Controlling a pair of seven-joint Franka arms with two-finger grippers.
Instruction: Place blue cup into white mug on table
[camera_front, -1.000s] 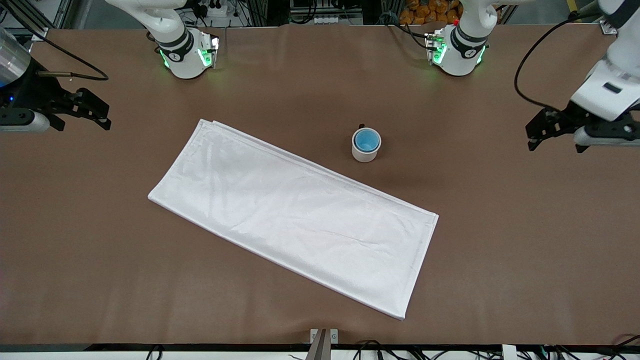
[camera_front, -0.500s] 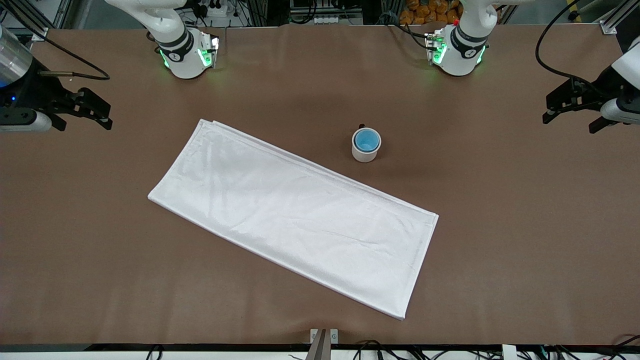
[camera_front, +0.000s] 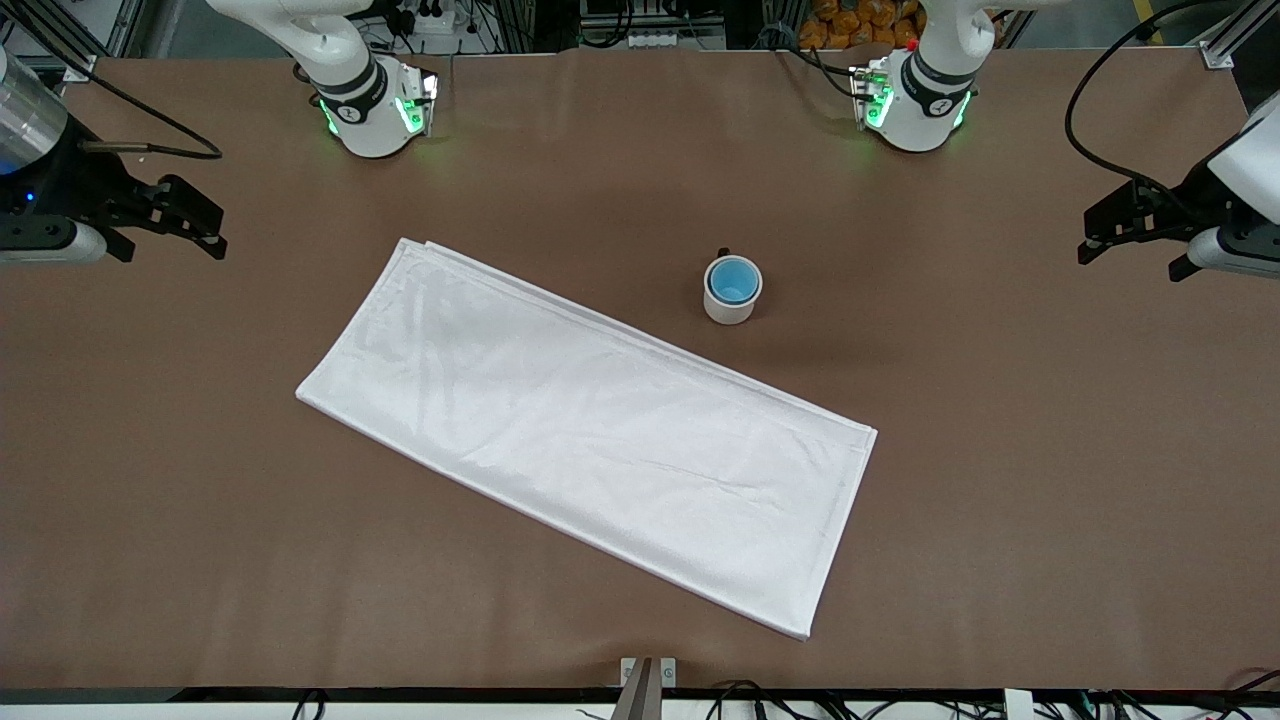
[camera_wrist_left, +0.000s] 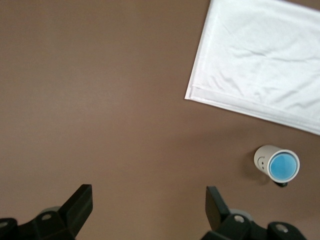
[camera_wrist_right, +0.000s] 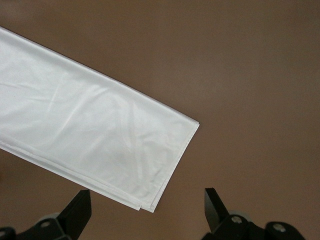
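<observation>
The blue cup (camera_front: 732, 279) sits inside the white mug (camera_front: 731, 301), which stands upright on the brown table (camera_front: 1000, 450) near its middle; the mug's black handle points toward the robot bases. The cup (camera_wrist_left: 283, 166) in the mug (camera_wrist_left: 264, 156) also shows in the left wrist view. My left gripper (camera_front: 1130, 235) is open and empty, up over the left arm's end of the table, well away from the mug. My right gripper (camera_front: 190, 220) is open and empty over the right arm's end of the table.
A white rectangular cloth (camera_front: 580, 425) lies flat and slanted on the table beside the mug, mostly nearer the front camera. Its corners show in the left wrist view (camera_wrist_left: 260, 55) and the right wrist view (camera_wrist_right: 90, 130). Both arm bases stand at the table's back edge.
My left gripper has pulled away from the mug toward the left arm's end of the table, rising and then dropping slightly. The right arm, cup, mug and cloth have not moved.
</observation>
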